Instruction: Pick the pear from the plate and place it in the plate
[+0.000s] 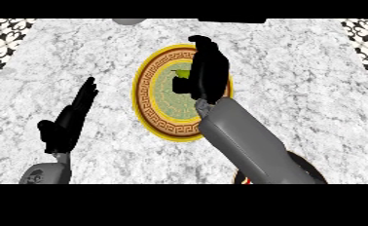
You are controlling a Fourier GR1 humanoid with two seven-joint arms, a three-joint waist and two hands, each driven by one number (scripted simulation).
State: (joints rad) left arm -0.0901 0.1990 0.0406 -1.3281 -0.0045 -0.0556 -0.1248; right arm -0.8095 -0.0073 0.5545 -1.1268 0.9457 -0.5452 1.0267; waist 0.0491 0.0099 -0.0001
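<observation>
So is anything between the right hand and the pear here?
Nothing visible. The right hand is over the gold-rimmed plate, right at the pear, which shows only as a green sliver by its fingers. The left hand rests apart.

The counter (302, 88) is white-grey marble with fine grey speckles and veins. At its two upper corners there is a black-and-white ornament pattern (14, 35). The plate (155, 91) in the middle has a yellow outer rim, then a dark brown band with a golden key pattern, then another yellow ring, and a pale green mottled centre. The pear (179, 74) shows as a small yellow-green patch. Both hands, left hand (68, 122) and right hand (207, 71), are black. The forearms (248, 147) are plain grey. At the lower right, a second plate (313, 167) shows a dark edge with some red.
</observation>
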